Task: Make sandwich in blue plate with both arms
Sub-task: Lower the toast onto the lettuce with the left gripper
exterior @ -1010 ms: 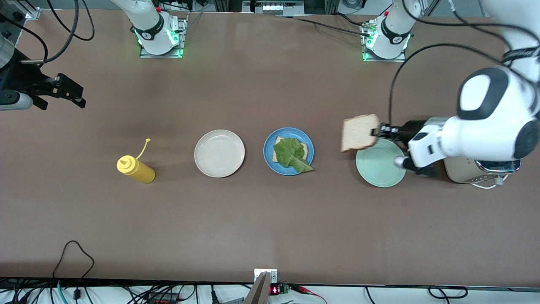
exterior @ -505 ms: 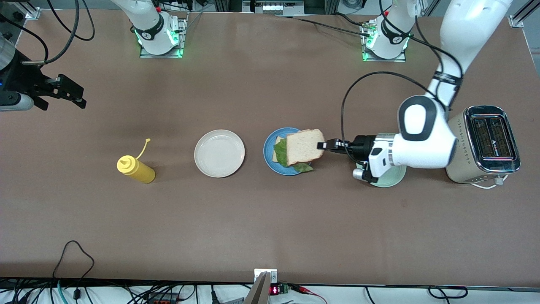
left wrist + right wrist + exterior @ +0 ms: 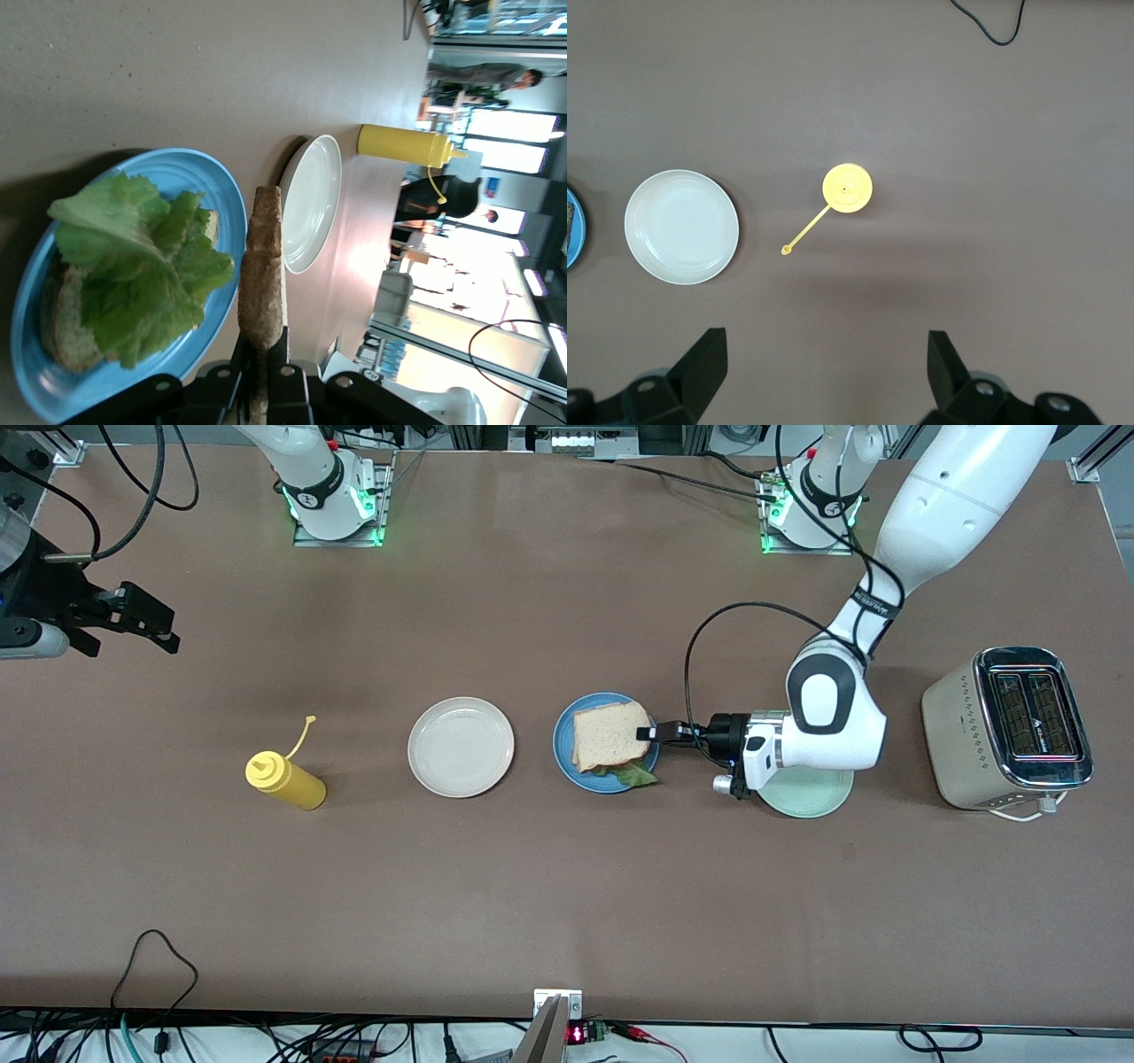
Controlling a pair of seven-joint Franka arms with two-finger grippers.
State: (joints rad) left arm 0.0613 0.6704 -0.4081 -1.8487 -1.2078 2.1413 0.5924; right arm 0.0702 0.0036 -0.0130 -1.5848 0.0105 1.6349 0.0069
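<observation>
Jaws of the left gripper [image 3: 648, 733] were pinched on the edge of a bread slice [image 3: 608, 734], held over the lettuce [image 3: 133, 266] and bottom slice on the blue plate [image 3: 564, 731]; whether it already rested on the leaf was hard to judge. Spread wide, the right gripper [image 3: 168, 631] waited in the air at the right arm's end of the table, above the yellow bottle [image 3: 283, 779]. No writing could be read on the toaster [image 3: 1005, 726]. Broad bare tabletop lay nearer the front camera than the white plate [image 3: 461, 746] and mint plate [image 3: 811, 793].
</observation>
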